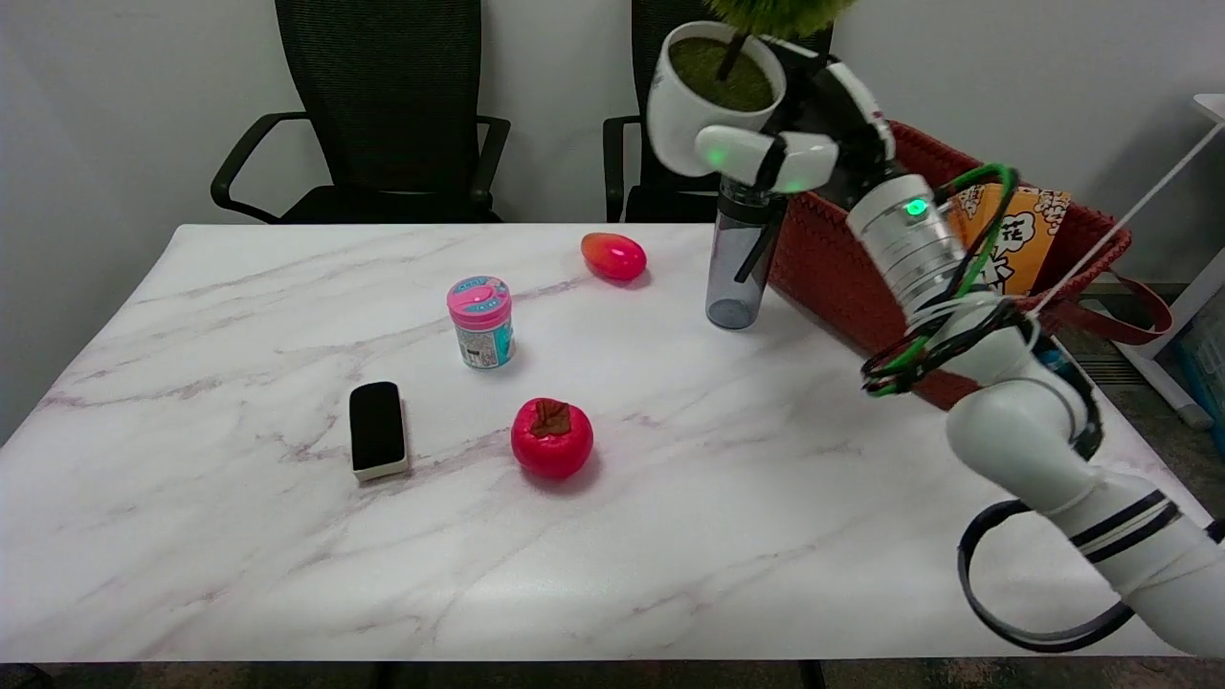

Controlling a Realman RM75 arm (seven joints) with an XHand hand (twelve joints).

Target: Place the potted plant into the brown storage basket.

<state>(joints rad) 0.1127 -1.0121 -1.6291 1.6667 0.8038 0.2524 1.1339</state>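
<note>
Across the near marble table open room is lying bare past the eraser and red persimmon, while farther back the right hand is gripping the tilted white potted plant aloft, fingers wrapping its wall, just left of the brown storage basket.

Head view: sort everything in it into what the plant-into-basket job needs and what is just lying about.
Job:
- white ceramic pot with green plant, held aloft
- right hand gripping it
- brown woven storage basket

Lying about:
- grey translucent water bottle
- red tomato-shaped toy
- red-orange oval mango-like fruit
- pink-lidded small jar
- black whiteboard eraser
- orange snack bag in the basket
</note>
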